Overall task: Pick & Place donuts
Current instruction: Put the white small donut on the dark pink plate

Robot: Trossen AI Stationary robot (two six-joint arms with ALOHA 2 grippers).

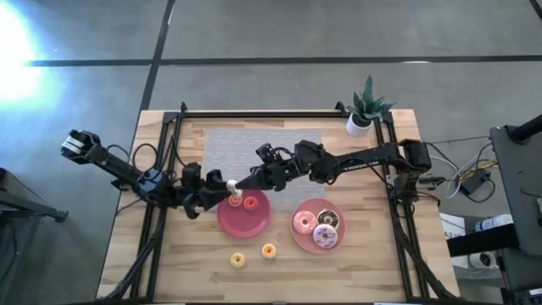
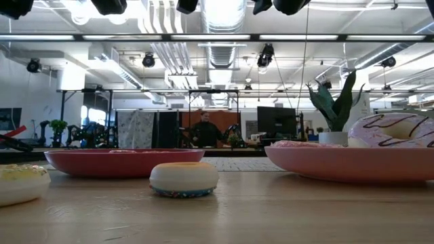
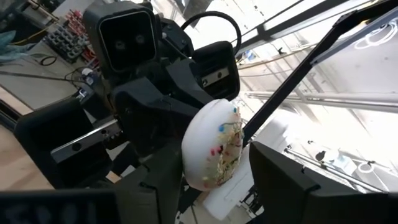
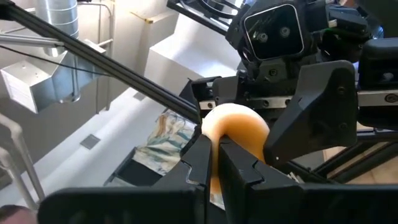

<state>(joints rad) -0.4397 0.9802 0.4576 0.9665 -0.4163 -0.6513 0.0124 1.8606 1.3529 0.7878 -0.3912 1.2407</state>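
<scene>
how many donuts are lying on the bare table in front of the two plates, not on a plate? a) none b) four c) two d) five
c: in the high view only the yellow mini donut and the orange mini donut lie on the wooden table, in front of the left plate; every other donut in view is on a plate or up at the grippers.

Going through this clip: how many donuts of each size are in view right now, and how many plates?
Large donuts: 3, all on the right plate
Mini donuts: 5, with 2 on the left plate, 2 on the table and 1 held up
Plates: 2
Total: 10
</scene>
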